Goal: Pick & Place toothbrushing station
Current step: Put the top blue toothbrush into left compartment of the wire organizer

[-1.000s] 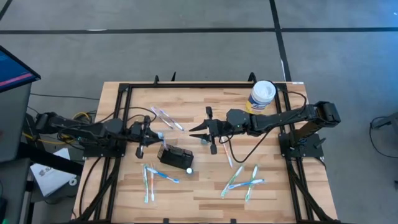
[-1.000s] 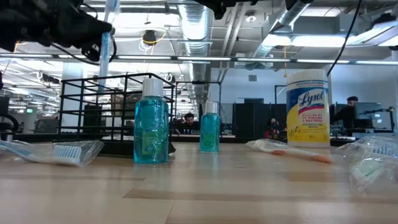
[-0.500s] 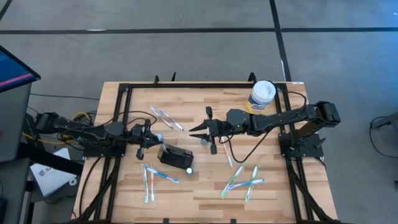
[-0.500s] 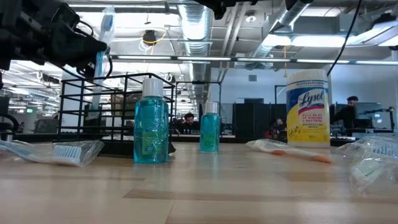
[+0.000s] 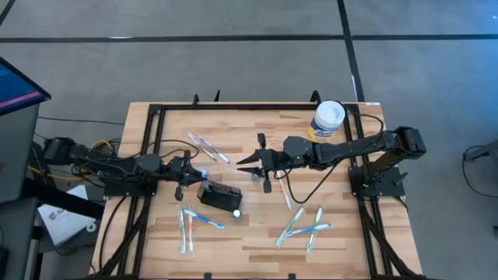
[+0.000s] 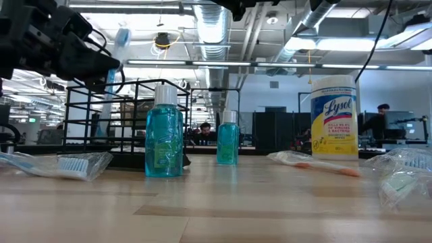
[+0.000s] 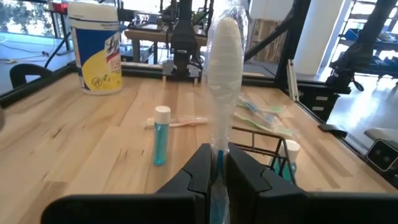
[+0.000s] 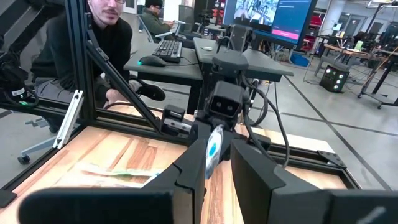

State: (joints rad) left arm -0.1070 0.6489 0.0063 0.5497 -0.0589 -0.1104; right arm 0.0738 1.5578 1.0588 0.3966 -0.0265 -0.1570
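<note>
The toothbrushing station (image 5: 219, 193), a small black box-like wire-frame holder, stands upright near the middle of the wooden surface (image 5: 249, 233), slightly turned against its edges.

Black wire station (image 5: 219, 194), teal bottles (image 6: 164, 142), yellow canister (image 5: 326, 120) with white lid, pale wood table (image 5: 257, 225)

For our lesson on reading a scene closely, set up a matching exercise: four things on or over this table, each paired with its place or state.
Things:
1. wrapped toothbrush
2. Lysol canister
3. black wire holder
4. right gripper

Places or states:
a. back right of the table
b. over the table's middle, holding nothing
c. gripped in the left gripper
d. beside the left gripper

Pairs: 1-c, 2-a, 3-d, 4-b
</note>
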